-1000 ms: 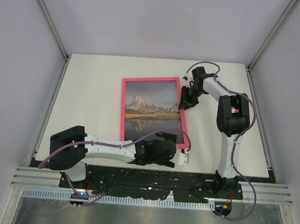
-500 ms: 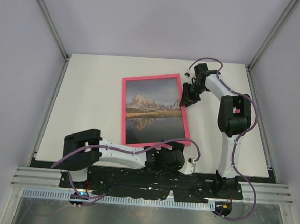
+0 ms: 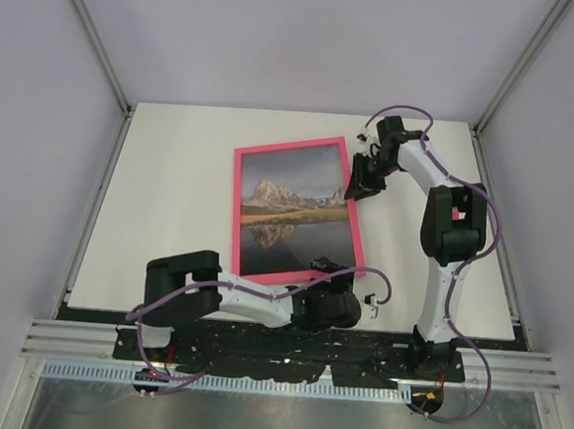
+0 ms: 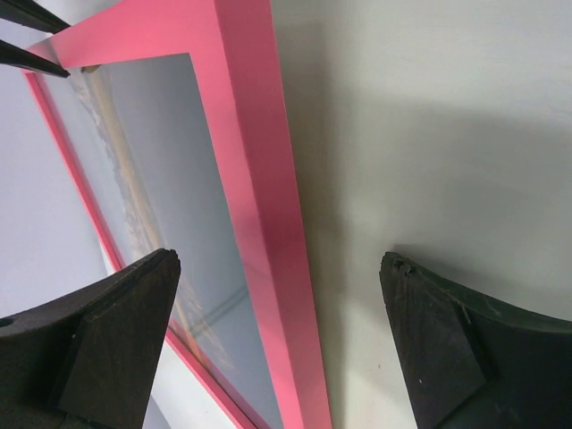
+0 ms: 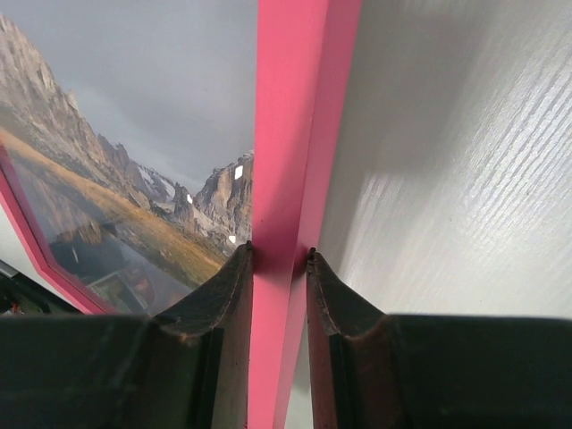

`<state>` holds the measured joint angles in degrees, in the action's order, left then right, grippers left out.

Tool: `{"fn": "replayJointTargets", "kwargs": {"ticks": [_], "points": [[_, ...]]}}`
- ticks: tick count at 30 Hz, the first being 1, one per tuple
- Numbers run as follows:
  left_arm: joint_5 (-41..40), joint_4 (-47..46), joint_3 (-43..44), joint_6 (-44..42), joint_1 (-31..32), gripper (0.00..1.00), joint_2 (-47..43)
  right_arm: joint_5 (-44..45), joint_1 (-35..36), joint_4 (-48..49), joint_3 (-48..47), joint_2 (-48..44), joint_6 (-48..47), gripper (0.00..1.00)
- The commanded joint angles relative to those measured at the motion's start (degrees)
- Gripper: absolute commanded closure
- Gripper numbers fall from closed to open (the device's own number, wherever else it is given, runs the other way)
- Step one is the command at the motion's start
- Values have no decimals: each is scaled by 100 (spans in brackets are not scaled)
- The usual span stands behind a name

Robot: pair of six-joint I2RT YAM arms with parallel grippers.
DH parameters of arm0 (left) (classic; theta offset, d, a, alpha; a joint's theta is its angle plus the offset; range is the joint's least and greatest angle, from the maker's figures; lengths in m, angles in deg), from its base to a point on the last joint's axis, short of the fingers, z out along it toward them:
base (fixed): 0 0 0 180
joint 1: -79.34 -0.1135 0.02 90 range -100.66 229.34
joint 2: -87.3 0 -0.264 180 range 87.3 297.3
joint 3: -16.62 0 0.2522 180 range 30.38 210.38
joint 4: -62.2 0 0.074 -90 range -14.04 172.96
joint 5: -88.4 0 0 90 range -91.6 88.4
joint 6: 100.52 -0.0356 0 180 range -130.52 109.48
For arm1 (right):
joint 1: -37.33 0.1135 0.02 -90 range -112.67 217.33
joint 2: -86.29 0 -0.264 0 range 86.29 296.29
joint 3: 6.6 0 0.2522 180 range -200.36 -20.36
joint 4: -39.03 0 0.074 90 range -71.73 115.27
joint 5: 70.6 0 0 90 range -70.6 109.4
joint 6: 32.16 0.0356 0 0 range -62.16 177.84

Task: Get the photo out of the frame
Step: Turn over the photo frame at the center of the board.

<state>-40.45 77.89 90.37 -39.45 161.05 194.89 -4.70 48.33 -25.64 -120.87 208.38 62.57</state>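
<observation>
White table (image 3: 169,195) fills the mid of the top view, w/ the frame (image 3: 235,215) lying face-up at its centre, slightly skewed, long sides running top-to-bottom of the pic. The photo (image 3: 292,210) sits inside the frame: grey sky at top, rocky peak, golden-brown band across the mid, dark lake reflection below. R arm (image 3: 450,227) rises from lower right and bends over to the frame's upper-right edge. L arm (image 3: 221,294) stretches low along the bottom of the pic twd the frame's lower-right corner. R gripper (image 3: 361,186) is on the right-hand rim about midway along. In the R wrist view its fingers (image 5: 223,304) are nearly closed, pinching the pink rim (image 5: 286,134) from both sides, one pad over the photo side (image 5: 134,134), the other on the table side (image 5: 447,179); a shadow lies on the table along that rim. L gripper (image 3: 372,301) is just beside the lower-right corner. In the L wrist view its jaws stand wide apart, holding nothing, w/ the pink rim (image 4: 259,179) running between the pads (image 4: 107,340); contact w/ the rim can't be told.
</observation>
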Motion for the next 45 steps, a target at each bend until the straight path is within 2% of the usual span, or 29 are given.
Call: {"fn": "replayJointTargets", "kwargs": {"ticks": [1, 5, 12, 16, 24, 30, 36, 37, 39, 40, 42, 45], "points": [[-439, -536, 83, 72, 20, 0, 192, -754, -37, 21, -329, -650, 186, 92], [-641, -835, -22, -69, 3, 2, 262, -754, -55, 11, -268, -703, 168, 92], [-913, -976, -5, -131, -120, 29, 298, -728, -81, -6, -66, -730, 72, 92], [-975, -967, -4, -131, -252, 39, 263, -667, -81, -15, 84, -730, 28, 92], [-879, -958, -197, -201, -340, 67, -89, -605, -81, -32, 242, -738, -51, 92], [-633, -906, -444, -333, -419, 77, -606, -710, -90, -94, 216, -817, -121, 92], [-150, -607, -716, -543, -630, 80, -1424, -1097, -134, -173, 163, -949, -174, 91], [-62, -554, -786, -596, -648, 80, -1590, -1228, -142, -208, 128, -967, -183, 89], [61, -519, -900, -728, -683, 82, -1916, -1474, -169, -261, 76, -1002, -201, 76], [97, -466, -953, -781, -692, 83, -2065, -1649, -178, -287, 49, -1002, -192, 66], [79, -396, -1059, -834, -727, 90, -2372, -1887, -186, -375, -30, -1055, -297, 54], [97, -229, -1129, -781, -858, 100, -2698, -2072, -187, -402, -57, -1256, -420, 46]]}}
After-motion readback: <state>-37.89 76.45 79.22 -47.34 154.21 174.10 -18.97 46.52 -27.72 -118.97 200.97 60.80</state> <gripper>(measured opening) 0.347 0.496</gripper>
